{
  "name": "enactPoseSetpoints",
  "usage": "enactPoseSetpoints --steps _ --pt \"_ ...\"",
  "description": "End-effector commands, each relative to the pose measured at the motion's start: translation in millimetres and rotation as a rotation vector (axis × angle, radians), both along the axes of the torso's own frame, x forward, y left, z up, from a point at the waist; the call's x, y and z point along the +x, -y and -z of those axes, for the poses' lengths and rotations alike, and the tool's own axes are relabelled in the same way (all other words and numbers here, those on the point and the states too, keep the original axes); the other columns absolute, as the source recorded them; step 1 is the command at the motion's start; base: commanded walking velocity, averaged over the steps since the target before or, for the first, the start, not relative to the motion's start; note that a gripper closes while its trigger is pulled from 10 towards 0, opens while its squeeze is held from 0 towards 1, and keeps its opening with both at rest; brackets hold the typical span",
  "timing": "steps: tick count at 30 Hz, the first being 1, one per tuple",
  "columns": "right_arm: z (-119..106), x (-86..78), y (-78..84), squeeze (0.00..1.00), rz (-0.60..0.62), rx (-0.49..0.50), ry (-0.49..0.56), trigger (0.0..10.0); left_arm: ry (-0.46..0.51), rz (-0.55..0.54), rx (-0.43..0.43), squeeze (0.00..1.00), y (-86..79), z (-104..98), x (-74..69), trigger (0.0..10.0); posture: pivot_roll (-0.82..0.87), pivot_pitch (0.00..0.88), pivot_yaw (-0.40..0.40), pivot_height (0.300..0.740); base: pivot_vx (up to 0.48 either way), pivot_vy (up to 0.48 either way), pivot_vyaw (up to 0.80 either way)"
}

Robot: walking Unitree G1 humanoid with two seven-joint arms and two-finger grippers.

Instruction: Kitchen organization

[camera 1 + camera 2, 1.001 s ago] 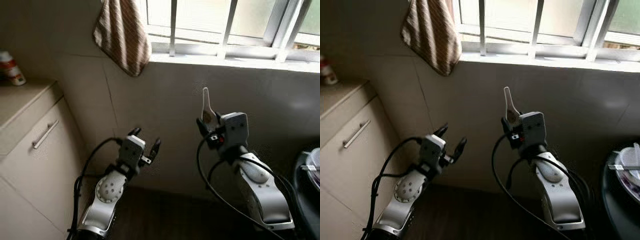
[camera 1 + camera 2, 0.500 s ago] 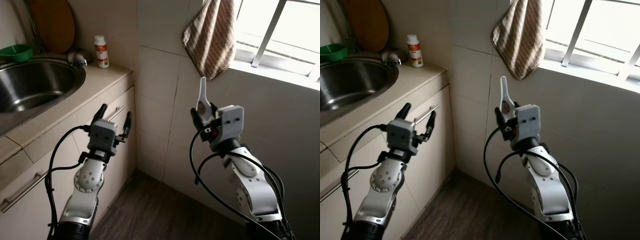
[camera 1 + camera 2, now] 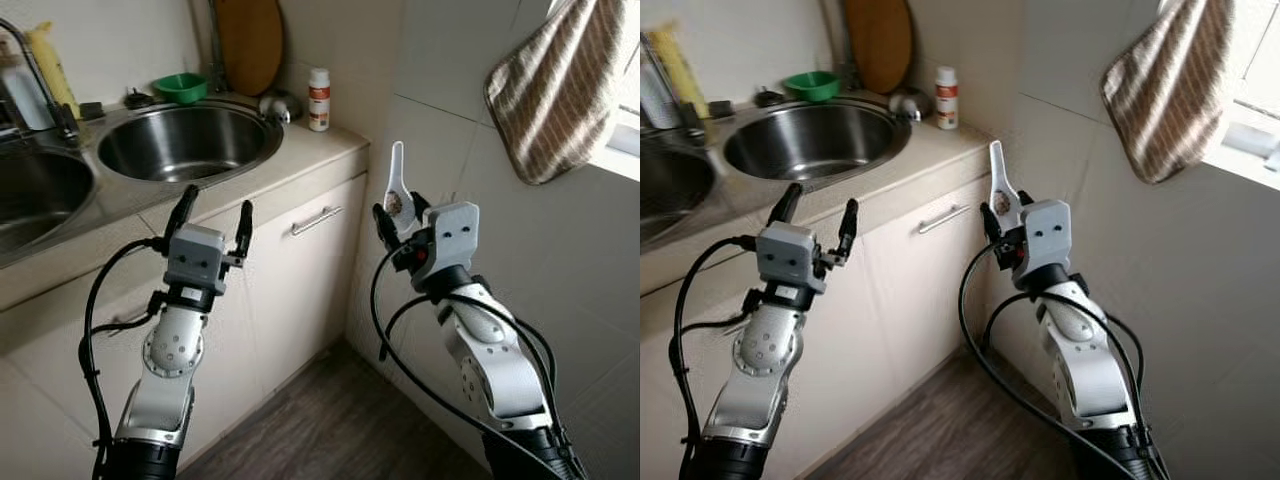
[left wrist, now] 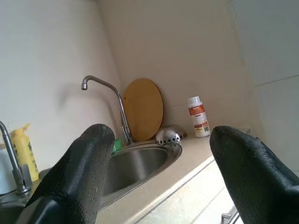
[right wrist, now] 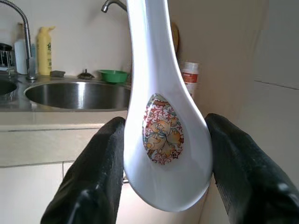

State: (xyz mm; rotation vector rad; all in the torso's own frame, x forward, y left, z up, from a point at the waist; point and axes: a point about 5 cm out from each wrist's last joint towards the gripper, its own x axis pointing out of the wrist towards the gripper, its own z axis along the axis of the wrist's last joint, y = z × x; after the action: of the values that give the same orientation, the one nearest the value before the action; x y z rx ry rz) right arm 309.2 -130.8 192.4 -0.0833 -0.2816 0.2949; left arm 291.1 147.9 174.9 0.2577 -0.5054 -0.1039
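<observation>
You can't read the label on the white bottle (image 3: 319, 98) at top centre. The striped towel (image 3: 556, 92) is cut off at the upper right edge. The second sink (image 3: 30, 195) runs off the left edge.

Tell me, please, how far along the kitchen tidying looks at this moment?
Picked up: the right gripper holds a white patterned spoon upright by its bowl. In hand: carrying it, with the round sink ahead on the counter. Left: setting the spoon down somewhere; the left gripper is open and holds nothing.
</observation>
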Motion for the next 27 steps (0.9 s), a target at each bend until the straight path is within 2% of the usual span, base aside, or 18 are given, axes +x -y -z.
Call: enactPoseSetpoints --steps 1,9,13,18,24,27 --pt "-8.6 2.5 -2.8 0.00 -0.006 0.003 0.039 10.0 0.029 -0.020 0.010 0.00 -4.2 -8.9 1.5 10.0 0.05 0.000 -0.038 0.740 0.251 0.000 0.80" --pt "-10.0 8.5 -3.5 0.00 0.014 0.027 0.044 10.0 0.046 -0.065 -0.011 0.00 -12.4 -14.6 4.7 10.0 0.06 0.000 -0.038 0.740 0.256 0.000 0.80" --pt "-10.7 9.3 -8.5 0.00 0.004 0.057 0.046 10.0 0.051 -0.043 -0.006 0.00 -5.9 -16.3 4.5 10.0 0.06 0.000 -0.037 0.740 0.255 0.000 0.80" --pt "-11.5 12.2 -8.1 0.00 0.015 0.061 0.048 10.0 0.051 -0.041 -0.003 0.00 -6.7 -16.5 4.4 10.0 0.07 0.000 -0.037 0.740 0.258 0.000 0.80" --pt "-15.5 16.5 -3.6 0.00 0.037 0.076 0.059 10.0 0.051 -0.049 -0.003 0.00 -8.0 -17.7 4.2 10.0 0.07 0.000 -0.040 0.740 0.257 0.000 0.46" --pt "-17.6 19.4 -2.6 0.00 0.044 0.094 0.059 10.0 0.050 -0.048 -0.003 0.00 -7.7 -17.8 3.9 10.0 0.07 0.000 -0.040 0.740 0.259 0.000 0.00"
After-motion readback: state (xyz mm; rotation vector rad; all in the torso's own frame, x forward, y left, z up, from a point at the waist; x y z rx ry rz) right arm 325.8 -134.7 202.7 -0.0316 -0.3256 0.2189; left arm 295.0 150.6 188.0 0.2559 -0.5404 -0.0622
